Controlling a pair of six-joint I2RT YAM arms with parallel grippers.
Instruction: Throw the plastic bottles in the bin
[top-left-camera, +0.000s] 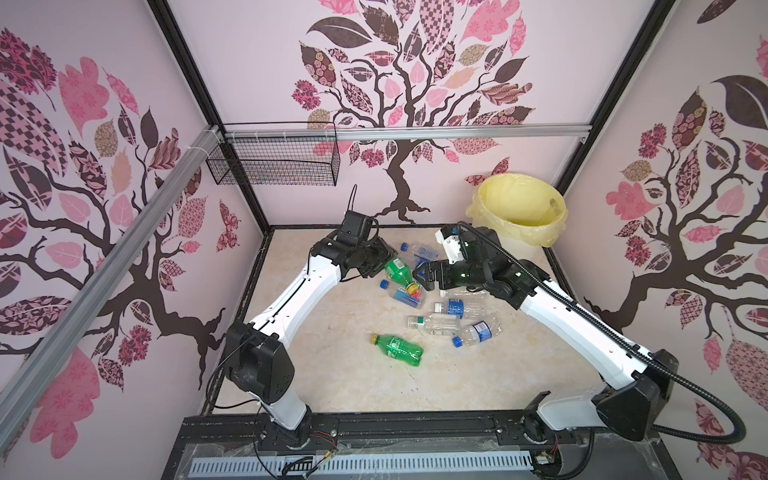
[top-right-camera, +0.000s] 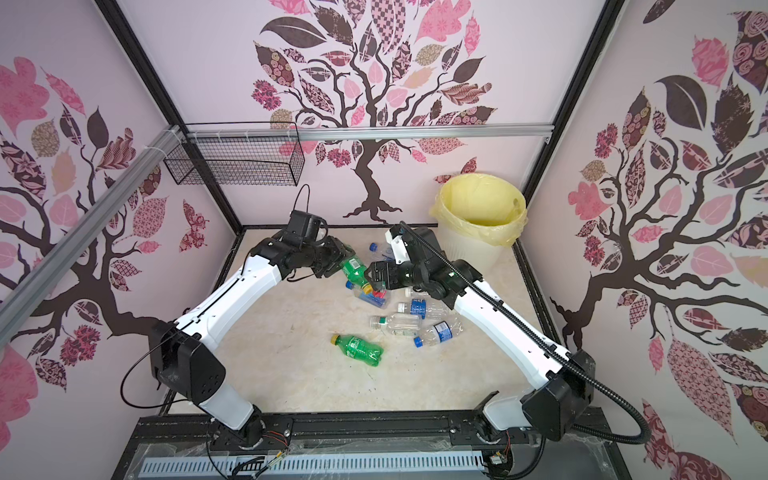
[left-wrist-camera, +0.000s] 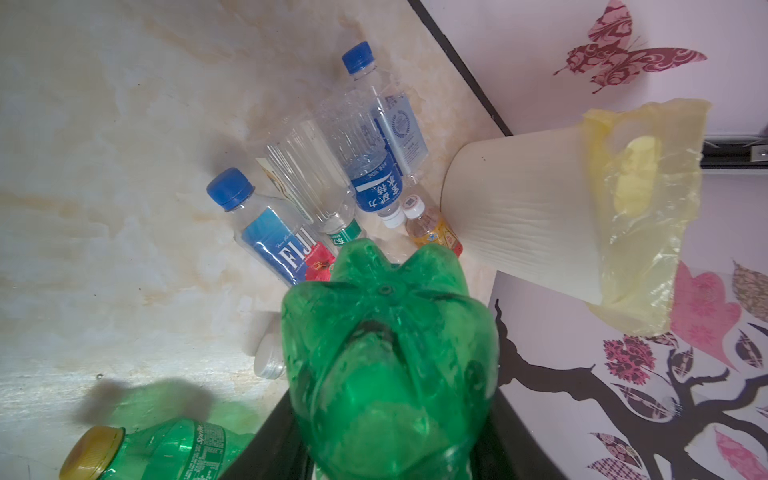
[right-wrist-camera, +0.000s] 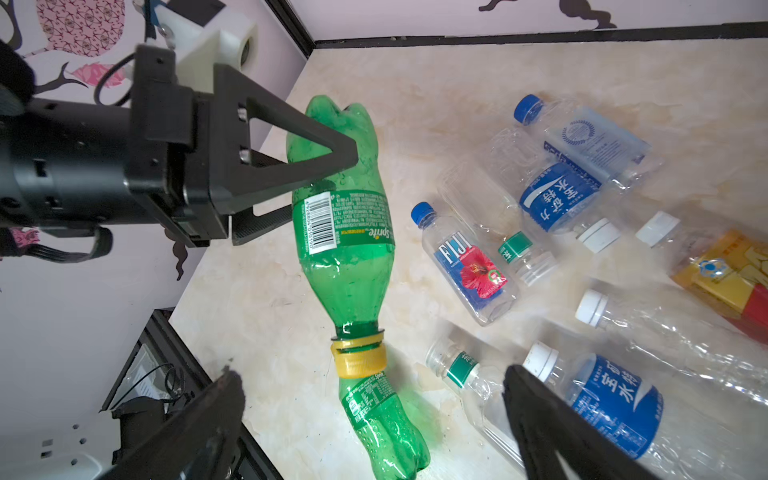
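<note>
In both top views the left arm reaches forward with its elbow bent. The left gripper (top-left-camera: 380, 261) (top-right-camera: 336, 259) is clamped on the base end of a green bottle (top-left-camera: 397, 271) (top-right-camera: 354, 270). The bottle's yellow cap points toward the right gripper (top-left-camera: 423, 276) (top-right-camera: 376, 279), which is spread wide just beside the cap. The right arm bends in from its side, wrist turned toward the middle. The bin (top-left-camera: 515, 245) (top-right-camera: 465, 246) stands in the far right corner. Clear bottles (top-left-camera: 453, 309) (top-right-camera: 419, 308) lie loose on the table (top-left-camera: 332, 374) (top-right-camera: 299, 365), and the other green bottle (top-left-camera: 397, 350) (top-right-camera: 357, 350) lies nearer the front.

The left wrist view is filled by the lobed base of the green bottle (left-wrist-camera: 386, 353), which hides the fingers. It also shows a small orange-labelled bottle (left-wrist-camera: 434, 233) just beside the foot of the bin (left-wrist-camera: 519, 216); the top views do not show it.

Only the right wrist view shows the grip itself. The left gripper (right-wrist-camera: 320, 185) pinches the green bottle (right-wrist-camera: 345, 249) between label and base, and the bottle hangs aslant above the clear bottles. The fingers of the right gripper (right-wrist-camera: 372, 374) stand far apart.
</note>
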